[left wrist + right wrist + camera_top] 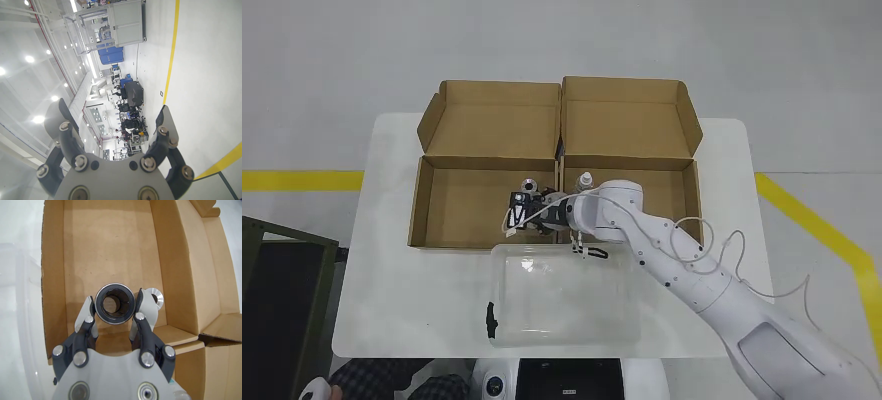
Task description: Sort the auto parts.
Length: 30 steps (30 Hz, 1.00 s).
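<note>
Part in hand: A short black cylinder (113, 319) with a metal rim and a hollow middle, probably a bushing or bearing, is sitting between the fingers of the right pincer (115, 296). It appears to be hanging well above the brown floor of the left cardboard box (457, 205), near the centre of the top view.
Right pincer: It is gripping narrowly, one pad pressing on each side of the cylinder. Its arm is stretching in from the lower right of the top view.
Neighbouring part: A silver ring-shaped piece (157, 297) is lying on the box floor just beside one finger and partly behind it.
Boxes: Two open boxes are standing side by side in the upper half of the top view, lids folded back. The right box (642, 200) is holding a small pale part (585, 179) near its left wall.
Clear tub: A see-through tub (562, 295) is sitting on the white bench (392, 250), just below the boxes in the top view.
Left pincer: The left pincer (113, 106) is spread wide, holding nothing and pointing out into the room.
Step in hand: This looks like the placing step, with the cylinder over the left box and not yet released.
Next move: It calls for spreading the fingers from this height, clear of the silver piece. A round part may roll if it lands on its side.
</note>
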Motion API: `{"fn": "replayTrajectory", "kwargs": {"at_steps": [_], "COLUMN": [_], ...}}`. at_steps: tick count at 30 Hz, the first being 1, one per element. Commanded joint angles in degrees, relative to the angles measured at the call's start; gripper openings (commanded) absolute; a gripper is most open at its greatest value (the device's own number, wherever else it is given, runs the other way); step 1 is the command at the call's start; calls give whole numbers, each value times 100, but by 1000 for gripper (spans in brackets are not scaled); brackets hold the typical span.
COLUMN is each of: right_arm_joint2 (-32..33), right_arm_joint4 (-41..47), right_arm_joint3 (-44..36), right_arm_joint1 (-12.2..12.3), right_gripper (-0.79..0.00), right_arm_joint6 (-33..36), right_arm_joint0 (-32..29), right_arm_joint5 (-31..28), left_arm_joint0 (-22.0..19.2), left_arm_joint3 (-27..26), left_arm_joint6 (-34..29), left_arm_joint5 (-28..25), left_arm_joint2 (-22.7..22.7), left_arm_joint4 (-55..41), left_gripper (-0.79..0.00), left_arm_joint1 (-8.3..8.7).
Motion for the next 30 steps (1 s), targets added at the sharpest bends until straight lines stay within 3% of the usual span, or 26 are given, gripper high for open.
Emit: {"fn": "replayTrajectory", "kwargs": {"at_steps": [1, 19, 26, 30], "right_arm_joint2": [25, 826, 1415, 1849], "right_arm_joint4": [-10, 318, 508, 497], "right_arm_joint3": [-3, -1204, -2106, -2654], "right_arm_joint1": [-3, 187, 371, 503], "right_gripper": [-403, -351, -215, -179], "right_arm_joint6": [4, -180, -242, -239], "right_arm_joint0": [-7, -477, -996, -1442], "right_arm_joint5": [-8, -270, -465, -511], "left_arm_joint0": [0, 0, 0, 0], "left_arm_joint3": [0, 0, 0, 0], "left_arm_joint6": [0, 0, 0, 0], "left_arm_joint5": [0, 0, 0, 0], "left_arm_joint2": [0, 0, 0, 0], "left_arm_joint4": [0, 0, 0, 0], "left_gripper": [0, 0, 0, 0], "left_arm_joint1": [0, 0, 0, 0]}}
